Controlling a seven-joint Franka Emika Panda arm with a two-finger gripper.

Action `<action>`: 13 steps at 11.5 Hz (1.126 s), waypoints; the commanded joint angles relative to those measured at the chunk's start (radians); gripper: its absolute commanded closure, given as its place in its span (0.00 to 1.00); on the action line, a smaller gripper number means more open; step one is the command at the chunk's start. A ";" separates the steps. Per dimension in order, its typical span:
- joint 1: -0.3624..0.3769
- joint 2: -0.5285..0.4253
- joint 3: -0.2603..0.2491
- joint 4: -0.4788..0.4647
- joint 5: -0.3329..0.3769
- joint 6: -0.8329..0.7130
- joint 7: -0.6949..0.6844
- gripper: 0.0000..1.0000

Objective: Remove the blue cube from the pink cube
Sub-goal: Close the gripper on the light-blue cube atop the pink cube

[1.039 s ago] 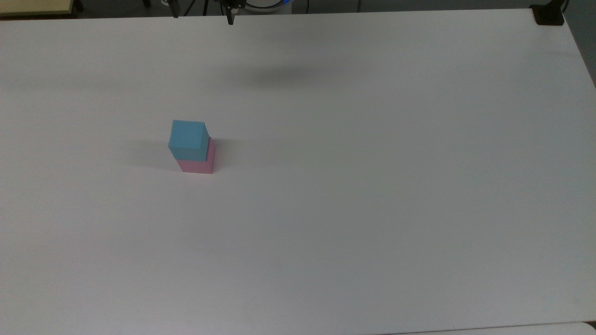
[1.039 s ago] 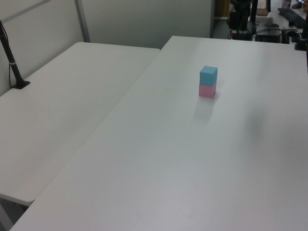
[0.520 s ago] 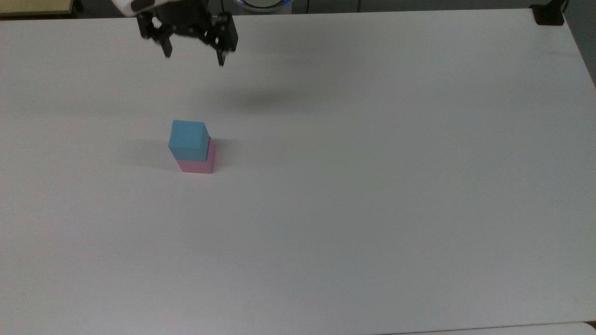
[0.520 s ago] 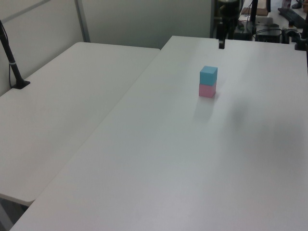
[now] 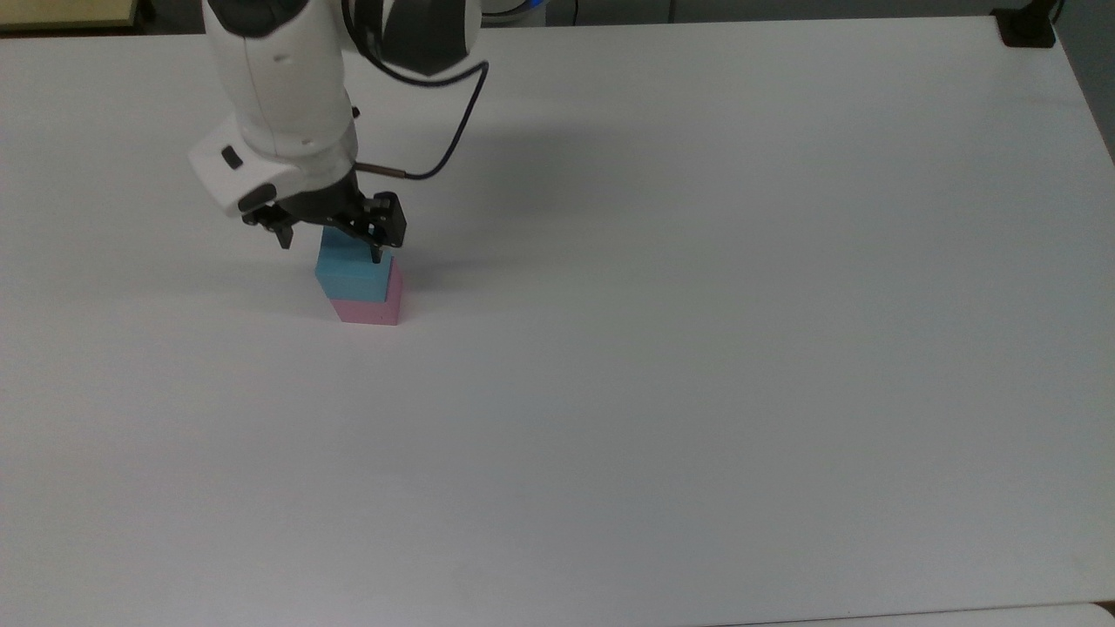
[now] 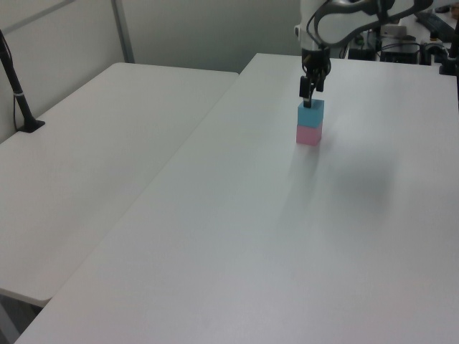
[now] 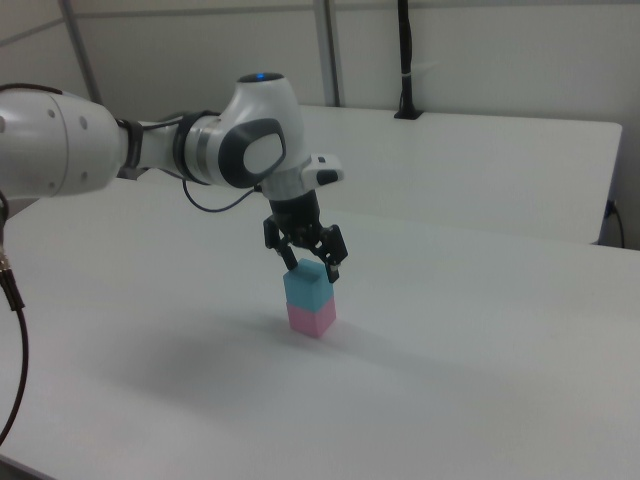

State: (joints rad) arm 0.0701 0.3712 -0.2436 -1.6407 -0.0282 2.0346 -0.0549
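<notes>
Nearest in the top view, the pink cube [image 5: 371, 305] sits on the white table [image 5: 697, 348] with the blue cube [image 5: 351, 268] stacked squarely on it. Just above, the gripper [image 5: 330, 247] hangs with its 2 fingers spread wide, straddling the blue cube's top without gripping it.

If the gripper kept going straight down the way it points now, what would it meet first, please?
Most likely the blue cube: the open gripper hangs just above it, fingers about astride its top, with the pink cube underneath.
</notes>
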 commanded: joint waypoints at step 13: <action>0.019 0.017 -0.009 -0.001 -0.002 0.015 -0.062 0.00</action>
State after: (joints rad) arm 0.0917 0.4147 -0.2394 -1.6222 -0.0313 2.0582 -0.0952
